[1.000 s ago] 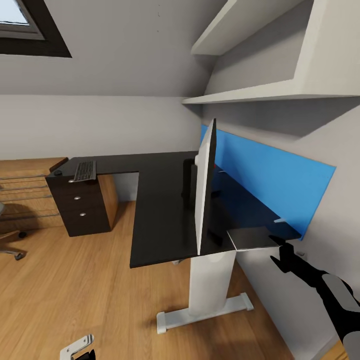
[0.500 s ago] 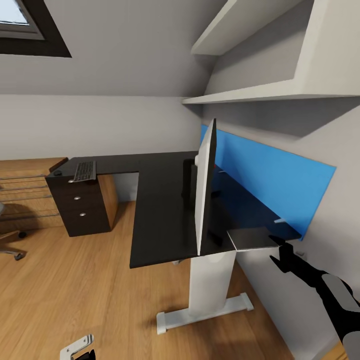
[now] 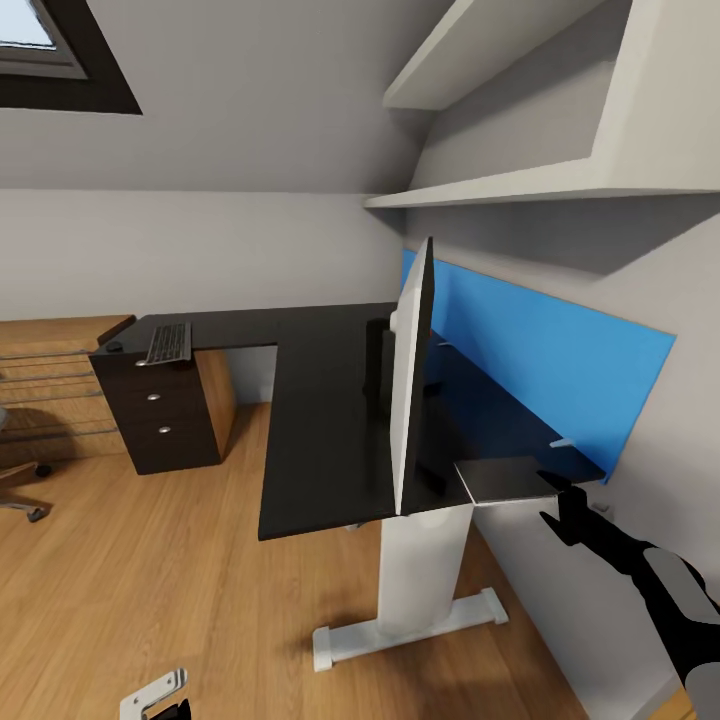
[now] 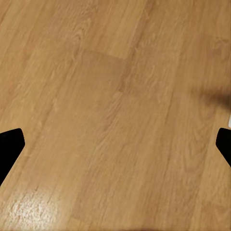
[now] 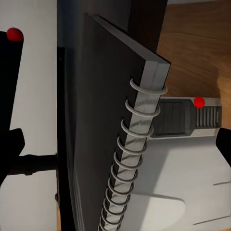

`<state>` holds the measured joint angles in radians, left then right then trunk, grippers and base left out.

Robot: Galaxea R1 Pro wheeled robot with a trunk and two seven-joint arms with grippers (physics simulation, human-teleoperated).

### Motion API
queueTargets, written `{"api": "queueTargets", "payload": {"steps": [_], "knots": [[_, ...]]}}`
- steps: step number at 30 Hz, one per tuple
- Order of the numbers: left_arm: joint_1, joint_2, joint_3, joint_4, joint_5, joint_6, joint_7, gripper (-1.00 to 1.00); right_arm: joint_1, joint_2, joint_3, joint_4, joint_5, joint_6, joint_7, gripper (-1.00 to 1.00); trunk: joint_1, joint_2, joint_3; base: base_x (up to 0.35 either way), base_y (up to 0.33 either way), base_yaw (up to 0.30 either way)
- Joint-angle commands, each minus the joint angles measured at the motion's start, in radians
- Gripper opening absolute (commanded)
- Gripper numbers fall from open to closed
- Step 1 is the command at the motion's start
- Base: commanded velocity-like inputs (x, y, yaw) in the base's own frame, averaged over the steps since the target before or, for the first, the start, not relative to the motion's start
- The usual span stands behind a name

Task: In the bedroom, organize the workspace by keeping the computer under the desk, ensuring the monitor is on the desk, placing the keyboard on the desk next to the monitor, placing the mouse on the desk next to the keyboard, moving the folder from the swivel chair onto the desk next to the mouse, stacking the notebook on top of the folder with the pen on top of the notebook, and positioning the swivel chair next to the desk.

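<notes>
One notebook (image 3: 503, 477), spiral-bound, overhangs the desk (image 3: 320, 440) corner beside the monitor (image 3: 411, 375). Right gripper (image 3: 566, 507) spread, just short; left gripper (image 4: 115, 144) spread, idle. Approach level, centre on cover; contact probably not yet made.

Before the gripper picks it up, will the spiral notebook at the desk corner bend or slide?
The notebook looks thin with a flat hard cover, so probably fairly stiff and light. Its smooth cover on the glossy desk may slide easily.

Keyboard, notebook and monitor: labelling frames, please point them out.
Slim grey-framed keyboard (image 3: 169, 342), head view, key field.
Dark-covered spiral notebook (image 3: 505, 477), head view, cover.
Wide white-backed monitor (image 3: 407, 390), head view, white back.
</notes>
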<state>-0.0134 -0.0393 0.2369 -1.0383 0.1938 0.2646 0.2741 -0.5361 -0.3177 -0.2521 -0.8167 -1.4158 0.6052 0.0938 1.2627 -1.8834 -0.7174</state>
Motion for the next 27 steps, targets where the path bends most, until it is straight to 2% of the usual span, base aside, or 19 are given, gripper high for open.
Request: {"api": "queueTargets", "payload": {"steps": [1, 9, 10, 27], "knots": [[0.0, -0.001, 0.001, -0.002, 0.01, 0.004, 0.004, 1.0, -0.001, 0.0, -0.002, 0.001, 0.002, 0.006, 0.003, 1.0, 0.0, 0.0, -0.001, 0.0, 0.0, 0.0], [0.0, -0.001, 0.001, -0.002, 0.01, 0.004, 0.004, 1.0, -0.001, 0.0, -0.002, 0.001, 0.004, 0.005, 0.002, 1.0, 0.0, 0.0, -0.001, 0.0, 0.0, 0.0], [0.0, -0.001, 0.001, -0.002, 0.01, 0.004, 0.005, 1.0, -0.001, 0.0, -0.002, 0.001, 0.004, 0.005, 0.002, -1.0, 0.0, 0.0, -0.001, 0.0, 0.0, 0.0], [0.0, -0.002, 0.0, -0.002, 0.01, 0.004, 0.004, 1.0, -0.001, 0.0, -0.001, 0.001, 0.006, 0.004, 0.001, -1.0, -0.004, 0.007, 0.002, 0.0, 0.0, 0.0]]}}
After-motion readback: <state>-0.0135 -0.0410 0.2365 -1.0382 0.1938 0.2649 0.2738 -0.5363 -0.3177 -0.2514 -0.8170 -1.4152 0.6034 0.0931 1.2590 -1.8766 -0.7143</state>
